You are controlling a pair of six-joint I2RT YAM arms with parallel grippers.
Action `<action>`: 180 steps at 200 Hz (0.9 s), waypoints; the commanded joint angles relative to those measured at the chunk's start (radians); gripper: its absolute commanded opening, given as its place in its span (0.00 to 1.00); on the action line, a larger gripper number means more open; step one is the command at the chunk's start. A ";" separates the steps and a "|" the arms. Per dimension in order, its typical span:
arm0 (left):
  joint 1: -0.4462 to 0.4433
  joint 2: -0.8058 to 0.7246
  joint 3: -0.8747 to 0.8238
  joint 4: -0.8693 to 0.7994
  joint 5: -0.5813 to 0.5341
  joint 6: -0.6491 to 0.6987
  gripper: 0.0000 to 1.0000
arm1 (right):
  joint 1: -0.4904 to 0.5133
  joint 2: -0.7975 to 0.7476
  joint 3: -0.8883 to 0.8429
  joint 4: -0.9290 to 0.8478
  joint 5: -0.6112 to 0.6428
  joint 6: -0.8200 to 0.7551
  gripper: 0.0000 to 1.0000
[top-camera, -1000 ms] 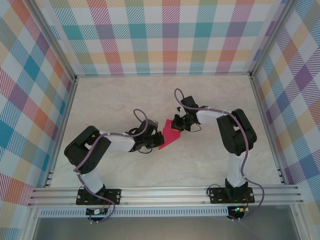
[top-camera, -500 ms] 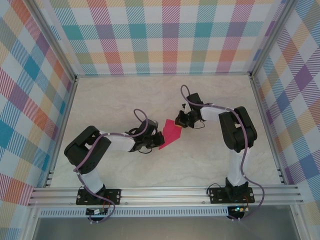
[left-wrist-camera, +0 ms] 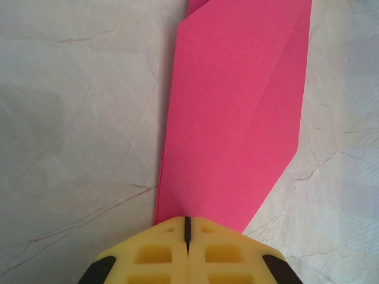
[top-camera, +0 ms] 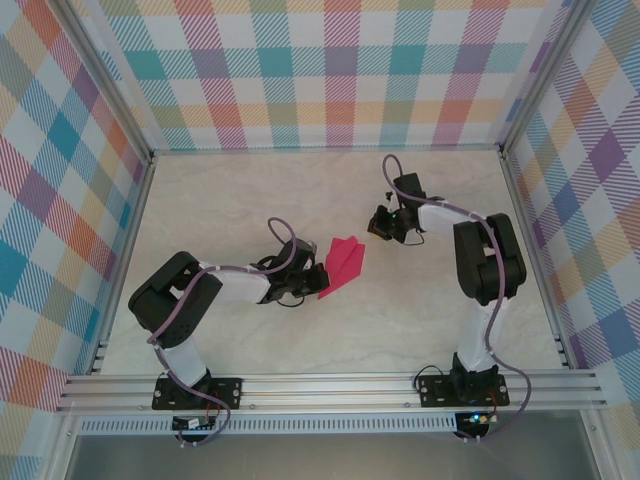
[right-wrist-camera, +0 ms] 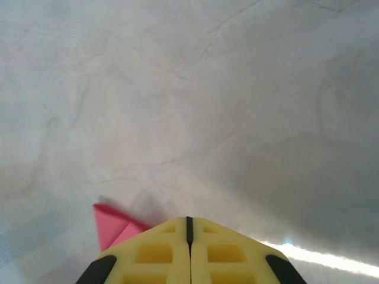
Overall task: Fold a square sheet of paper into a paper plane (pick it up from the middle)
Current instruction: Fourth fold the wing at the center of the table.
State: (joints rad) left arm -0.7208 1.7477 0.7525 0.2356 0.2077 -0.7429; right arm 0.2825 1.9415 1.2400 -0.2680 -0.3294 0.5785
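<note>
Pale marbled table (top-camera: 250, 340), boxed in by plaid walls (top-camera: 330, 70), carries the paper plane (top-camera: 342, 264) near its middle. It is a narrow pink-red folded shape lying flat, with creases running along its length (left-wrist-camera: 237, 118). The end nearest the left arm sits pressed under the closed jaws of the left gripper (top-camera: 308, 284). In the left wrist view the paper comes out from the fingertips (left-wrist-camera: 186, 228) and stretches away. The right gripper (top-camera: 378, 226) is off to the plane's far right, apart from it, jaws pressed together on nothing (right-wrist-camera: 189, 228). One pink corner (right-wrist-camera: 111, 226) peeks beside its fingers.
</note>
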 commanded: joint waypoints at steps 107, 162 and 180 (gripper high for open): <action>-0.027 -0.015 -0.012 -0.144 0.019 -0.013 0.00 | 0.228 0.027 -0.092 0.063 -0.188 0.054 0.07; -0.008 -0.158 0.005 -0.167 -0.015 -0.042 0.11 | 0.227 0.045 -0.091 -0.041 -0.048 0.053 0.05; -0.004 -0.218 0.016 -0.214 -0.103 -0.042 0.21 | 0.227 0.045 -0.091 -0.056 -0.024 0.053 0.05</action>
State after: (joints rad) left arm -0.7261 1.6283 0.7616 0.1020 0.1974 -0.7723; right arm 0.5106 1.9705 1.1465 -0.2455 -0.4469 0.6254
